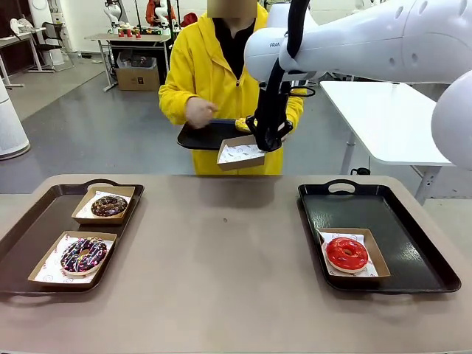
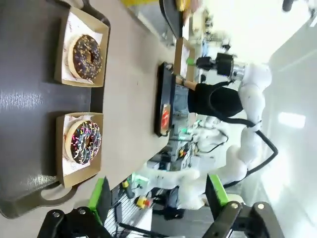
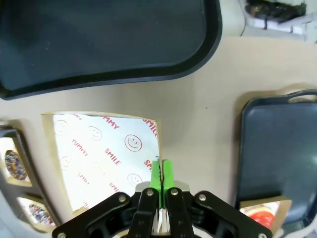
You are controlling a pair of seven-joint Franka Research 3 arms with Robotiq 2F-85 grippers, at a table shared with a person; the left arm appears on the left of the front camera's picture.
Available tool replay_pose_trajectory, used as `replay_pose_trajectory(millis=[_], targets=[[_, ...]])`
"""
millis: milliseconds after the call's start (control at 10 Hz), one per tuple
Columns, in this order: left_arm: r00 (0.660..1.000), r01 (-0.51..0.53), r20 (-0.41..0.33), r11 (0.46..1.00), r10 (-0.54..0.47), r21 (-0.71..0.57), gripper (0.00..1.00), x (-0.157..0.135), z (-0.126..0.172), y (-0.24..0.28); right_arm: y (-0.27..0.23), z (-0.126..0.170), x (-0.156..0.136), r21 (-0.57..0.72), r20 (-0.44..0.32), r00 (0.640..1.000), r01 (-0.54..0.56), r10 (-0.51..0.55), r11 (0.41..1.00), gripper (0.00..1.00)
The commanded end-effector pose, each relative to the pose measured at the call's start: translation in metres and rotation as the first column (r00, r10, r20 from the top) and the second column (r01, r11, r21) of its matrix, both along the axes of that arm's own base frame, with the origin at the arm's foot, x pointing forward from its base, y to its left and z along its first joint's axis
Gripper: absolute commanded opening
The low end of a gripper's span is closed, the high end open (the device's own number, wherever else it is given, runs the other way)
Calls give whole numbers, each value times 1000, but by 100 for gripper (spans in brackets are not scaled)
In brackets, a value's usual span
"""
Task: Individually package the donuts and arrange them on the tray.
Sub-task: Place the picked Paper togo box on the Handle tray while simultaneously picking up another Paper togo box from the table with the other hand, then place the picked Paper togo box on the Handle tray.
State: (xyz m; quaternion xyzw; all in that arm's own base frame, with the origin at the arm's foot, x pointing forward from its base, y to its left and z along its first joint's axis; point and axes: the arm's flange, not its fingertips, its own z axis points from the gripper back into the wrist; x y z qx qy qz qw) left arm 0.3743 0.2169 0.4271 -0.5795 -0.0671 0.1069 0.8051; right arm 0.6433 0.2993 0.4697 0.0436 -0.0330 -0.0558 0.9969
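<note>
My right gripper is shut on the rim of an empty paper-lined box, holding it in the air at the table's far edge. In the right wrist view the green pads pinch that box at its wall. The glossy red donut lies in a box on the right tray. On the left tray sit the sprinkled chocolate donut and the dark chocolate donut, each boxed. My left gripper hangs open above that tray. The yellow donut is hidden.
A person in a yellow coat stands across the table, holding a black tray just behind the lifted box. The tabletop between the two trays is bare. A white table stands at the back right.
</note>
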Motion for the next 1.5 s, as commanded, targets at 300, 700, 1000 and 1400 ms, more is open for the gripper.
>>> replay_pose_trajectory(millis=[300,700,1000,1400], targets=[[1000,0,0,1000,0,0,100,0,0,0,1,-9,11,-58,-75,997,-25,21,998,0],[1000,0,0,1000,0,0,100,0,0,0,2,-8,3,-10,-29,1000,5,-6,1000,0],[1000,0,0,1000,0,0,100,0,0,0,2,-8,3,-10,-29,1000,5,-6,1000,0],[1000,0,0,1000,0,0,100,0,0,0,2,-8,3,-10,-29,1000,5,-6,1000,0]])
